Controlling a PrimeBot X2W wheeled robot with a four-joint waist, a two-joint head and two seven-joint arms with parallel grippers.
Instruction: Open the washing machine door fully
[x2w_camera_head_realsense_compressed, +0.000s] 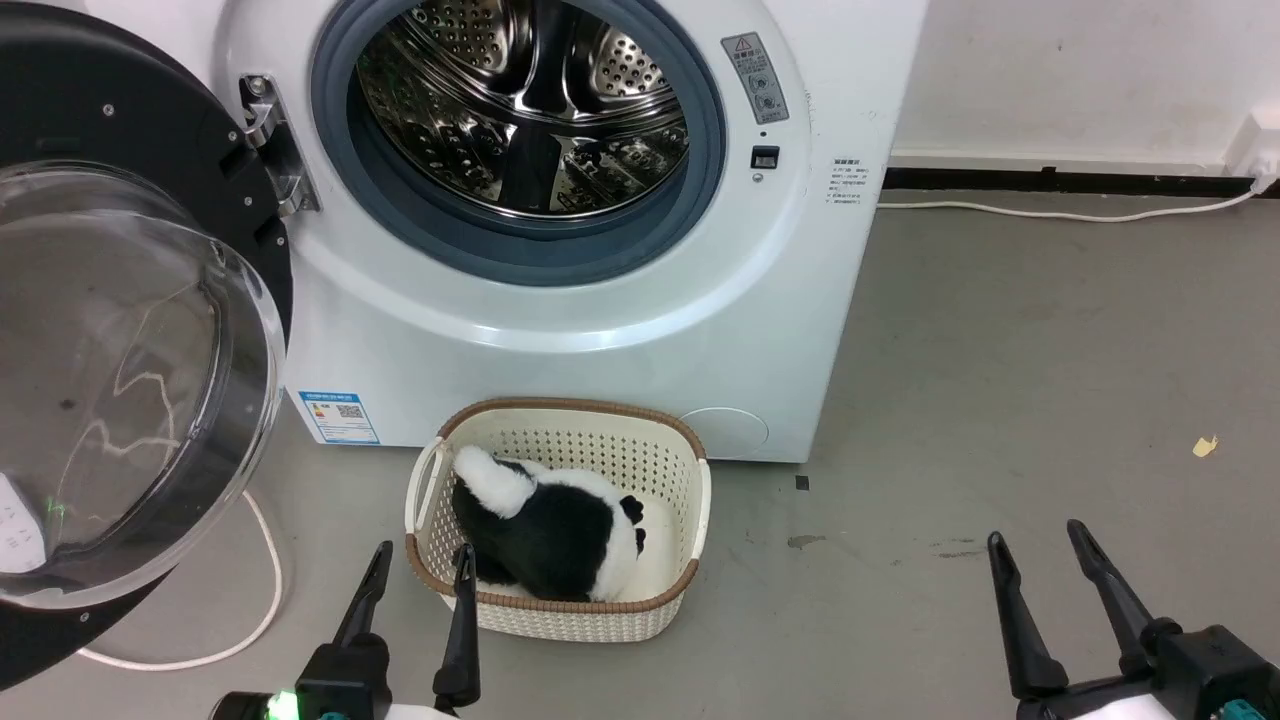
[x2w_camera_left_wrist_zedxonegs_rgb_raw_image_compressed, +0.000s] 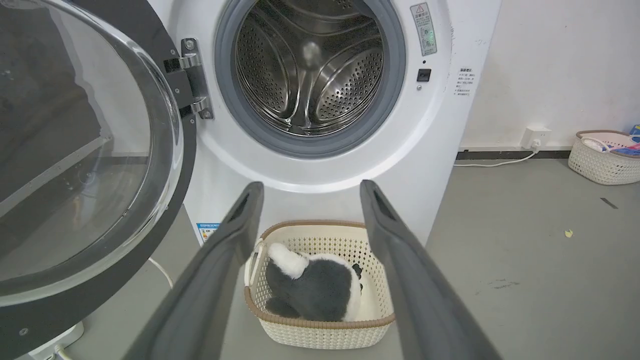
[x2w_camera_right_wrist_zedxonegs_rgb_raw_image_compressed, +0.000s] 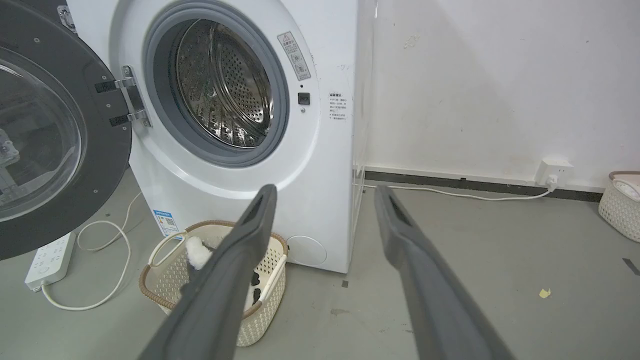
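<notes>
The washing machine door (x2w_camera_head_realsense_compressed: 120, 380) is hanging swung well out on its metal hinge (x2w_camera_head_realsense_compressed: 275, 150) at the robot's left of the washing machine (x2w_camera_head_realsense_compressed: 560, 330). Its inner face and bulging glass bowl are turning toward the room, and the porthole is lying fully exposed, with the grey gasket and the steel drum (x2w_camera_head_realsense_compressed: 530, 100) showing unobstructed. Judging by this, the opening is looking done or very nearly so. The door is standing clear of the machine's front by a wide angle, though the pictures are not showing whether the hinge has any travel left, so a last push outward may or may not be needed. The left gripper (x2w_camera_head_realsense_compressed: 424, 550) is hovering low over the near rim of the cream basket (x2w_camera_head_realsense_compressed: 690, 480), its two dark fingers spread wide and holding nothing, well apart from the door. The right gripper (x2w_camera_head_realsense_compressed: 1035, 533) is waiting over the bare floor at the lower right, likewise gaping and empty. A black-and-white plush toy (x2w_camera_head_realsense_compressed: 560, 530) is lying in the basket just before the machine, and neither gripper is touching it. What is remaining, at most, is checking that the door is resting at its full swing.
</notes>
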